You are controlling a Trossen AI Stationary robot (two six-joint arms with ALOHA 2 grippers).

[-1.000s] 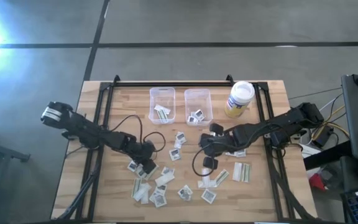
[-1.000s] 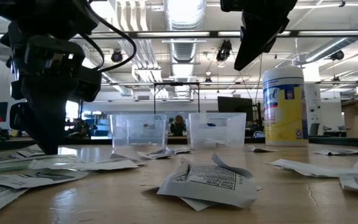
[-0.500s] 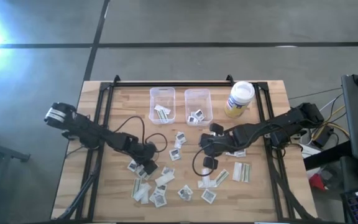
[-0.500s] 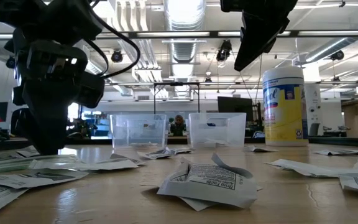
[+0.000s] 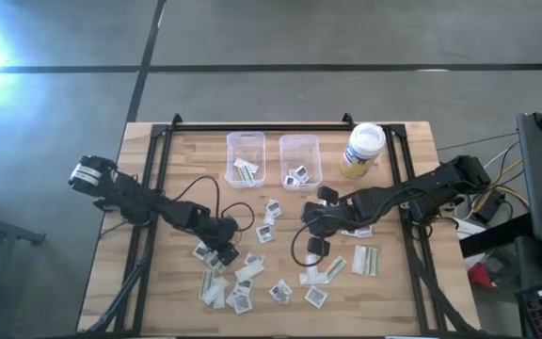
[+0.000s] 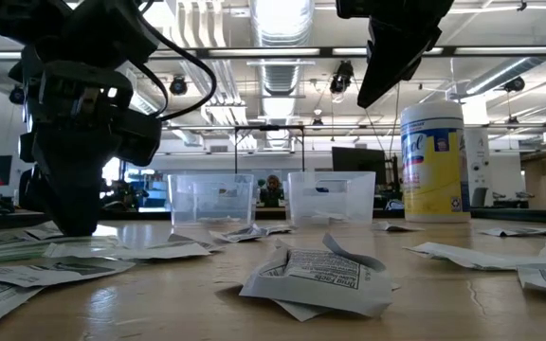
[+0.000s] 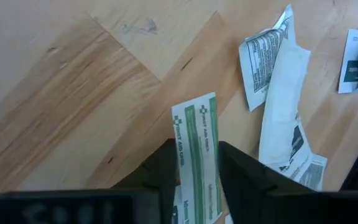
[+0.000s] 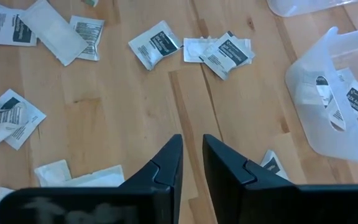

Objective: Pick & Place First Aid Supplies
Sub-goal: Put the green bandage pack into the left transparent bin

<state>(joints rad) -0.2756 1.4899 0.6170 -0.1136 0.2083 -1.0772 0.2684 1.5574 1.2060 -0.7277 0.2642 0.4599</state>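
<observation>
Partly hidden: green-striped strip [image 7: 196, 158] between left gripper [image 7: 194, 167] fingers.

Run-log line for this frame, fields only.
left end effector: closing on green-striped white paper strip packet on table | right end effector: raised, holding nothing | two clear plastic bins: few packets inside

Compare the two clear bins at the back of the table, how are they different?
The left bin holds long narrow strip packets; the right bin holds small square packets with dark print. From above, the left bin's contents lie toward its near end, as do the right bin's. Both are clear, rectangular, open-topped and upright, side by side.
</observation>
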